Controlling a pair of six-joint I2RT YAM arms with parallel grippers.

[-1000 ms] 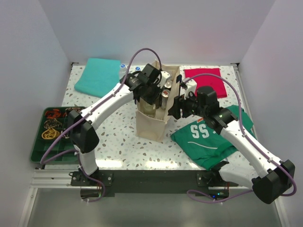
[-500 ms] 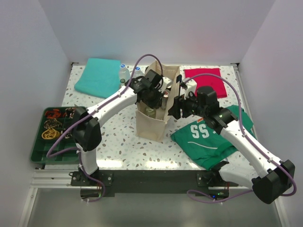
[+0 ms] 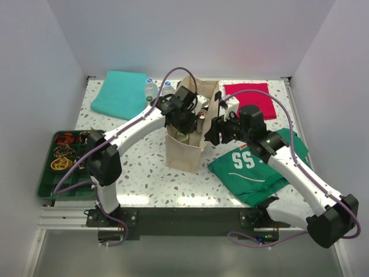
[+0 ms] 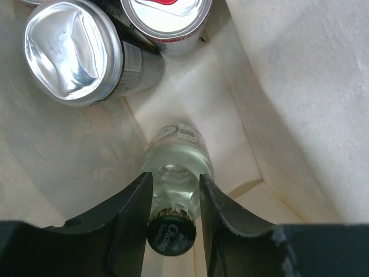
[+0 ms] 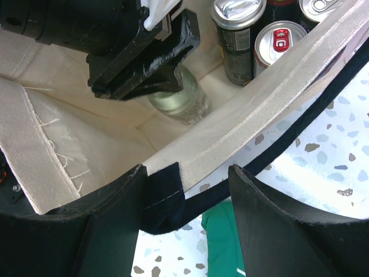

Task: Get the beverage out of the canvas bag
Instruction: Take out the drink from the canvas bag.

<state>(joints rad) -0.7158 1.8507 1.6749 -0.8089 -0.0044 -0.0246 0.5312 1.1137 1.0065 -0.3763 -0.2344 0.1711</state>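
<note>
The canvas bag (image 3: 185,154) stands upright mid-table, beige with navy straps. My left gripper (image 3: 188,118) is down inside it. In the left wrist view its jaws (image 4: 176,196) are part open around the neck of a clear glass bottle (image 4: 177,154) with a dark green cap. Several cans (image 4: 75,52) stand at the bag's far end. My right gripper (image 3: 216,130) is at the bag's right rim. In the right wrist view it (image 5: 187,184) is open, straddling the rim (image 5: 259,109); one finger touches the navy strap patch (image 5: 163,193). The bottle (image 5: 180,103) shows below the left gripper (image 5: 144,63).
A green jersey (image 3: 253,167) lies right of the bag under my right arm. A red cloth (image 3: 248,98) and a teal cloth (image 3: 118,92) lie at the back. Two blue-capped bottles (image 3: 151,86) stand behind the bag. A green parts tray (image 3: 63,161) is at the left edge.
My left gripper has moved down, deeper into the bag, onto the bottle's neck. My right gripper has stayed at the rim.
</note>
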